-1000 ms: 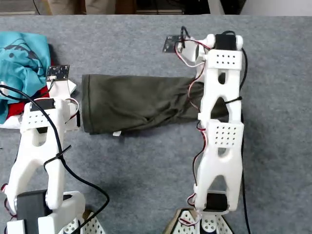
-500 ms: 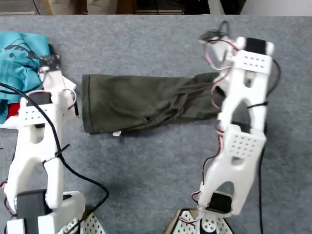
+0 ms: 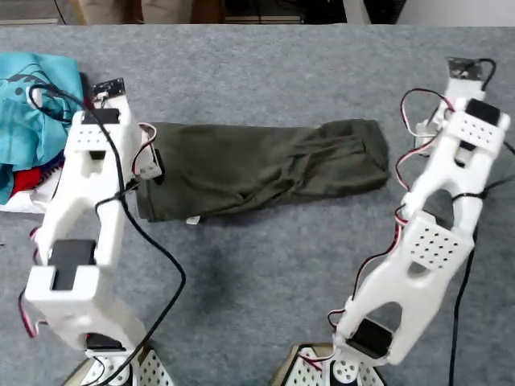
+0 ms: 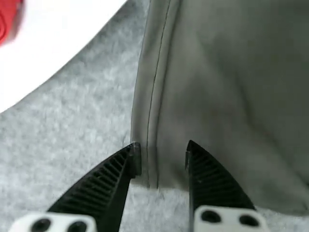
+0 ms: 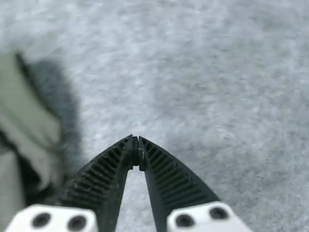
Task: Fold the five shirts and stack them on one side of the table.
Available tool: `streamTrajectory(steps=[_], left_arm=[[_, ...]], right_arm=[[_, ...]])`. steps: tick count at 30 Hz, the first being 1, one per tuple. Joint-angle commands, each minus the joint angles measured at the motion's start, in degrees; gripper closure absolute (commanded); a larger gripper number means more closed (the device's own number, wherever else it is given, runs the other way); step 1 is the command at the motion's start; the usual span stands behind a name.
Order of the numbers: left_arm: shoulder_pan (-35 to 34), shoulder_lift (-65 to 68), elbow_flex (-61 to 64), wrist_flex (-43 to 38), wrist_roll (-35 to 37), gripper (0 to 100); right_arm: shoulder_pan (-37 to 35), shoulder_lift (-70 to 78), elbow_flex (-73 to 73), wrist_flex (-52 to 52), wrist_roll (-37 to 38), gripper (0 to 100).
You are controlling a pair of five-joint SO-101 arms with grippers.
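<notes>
An olive green shirt (image 3: pixel 257 165), folded into a long strip, lies across the middle of the grey table. My left gripper (image 4: pixel 161 150) is open at the strip's left end, and the shirt's hemmed edge (image 4: pixel 154 106) lies between its black fingers (image 4: pixel 120 166). In the high view this left gripper (image 3: pixel 150 165) rests against that end. My right gripper (image 5: pixel 135 145) is shut on nothing and hovers over bare mat, just off the shirt's right end (image 5: pixel 24 121). The right arm (image 3: pixel 471 129) stands to the right of the strip.
A pile of shirts sits at the table's left edge: a teal one (image 3: pixel 32 96) on top, with red (image 3: pixel 36 177) and white (image 3: pixel 24 201) cloth under it. Grey mat (image 3: pixel 265 273) lies bare in front of the strip. Both arm bases stand at the near edge.
The right arm has swung right, off the shirt's right end, which now lies uncovered. The left arm has moved toward the far side and right, up to the shirt's left edge.
</notes>
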Motion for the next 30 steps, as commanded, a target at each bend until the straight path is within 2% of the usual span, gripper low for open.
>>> streamTrajectory(steps=[1, 10, 16, 30], left_arm=[[0.35, 2.07, -6.51, 0.0, 0.35, 84], [-2.02, 7.08, -12.66, -2.11, 0.0, 84], [-2.64, 12.18, -13.27, -2.64, -3.6, 84], [-2.46, 20.18, -13.27, -4.92, -3.43, 86]], right_arm=[[2.24, -0.22, -0.22, -3.25, -0.97, 99.4], [2.77, -0.22, 0.13, -5.01, -0.88, 99.4], [2.86, -0.13, 0.13, -5.89, -0.88, 99.4], [2.86, -0.13, 0.13, -6.15, -0.88, 99.4]])
